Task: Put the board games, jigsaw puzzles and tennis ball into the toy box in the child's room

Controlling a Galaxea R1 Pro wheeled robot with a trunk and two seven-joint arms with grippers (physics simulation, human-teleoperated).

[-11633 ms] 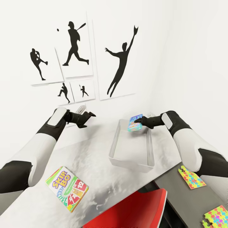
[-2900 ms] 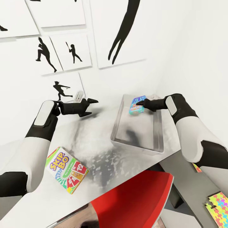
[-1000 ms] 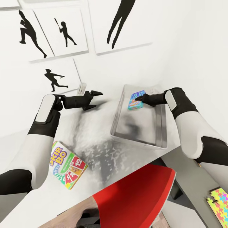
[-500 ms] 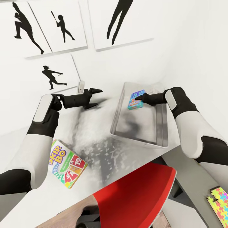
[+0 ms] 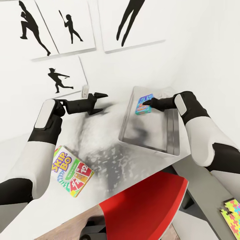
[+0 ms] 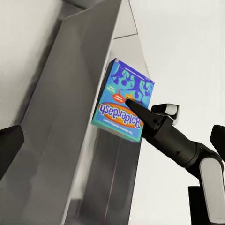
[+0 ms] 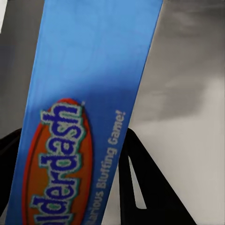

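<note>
A small blue board game box marked Balderdash [image 5: 143, 104] hangs tilted over the far end of the pale grey toy box [image 5: 133, 140], with my right gripper [image 5: 149, 102] shut on it. In the right wrist view the blue box [image 7: 89, 93] lies between my dark fingers [image 7: 145, 187], above the bin floor [image 7: 187, 93]. The left wrist view looks across at the blue box [image 6: 124, 101] and the bin wall [image 6: 70, 117]. My left gripper [image 5: 101, 103] hovers open and empty over the table [image 5: 100, 150], left of the bin. The SKIP-BO game [image 5: 71, 171] lies near the table's front left.
A red chair [image 5: 143, 210] stands against the table's front edge. A jigsaw puzzle [image 5: 234, 213] lies on the lower dark grey desk [image 5: 203, 200] at the right. A small white object [image 5: 85, 91] stands by the wall with the baseball prints [image 5: 66, 75].
The head camera has tilted down and nearer, shifting the whole picture. My right gripper keeps the blue box over the bin, slightly lower than at first. The left arm hardly moved.
</note>
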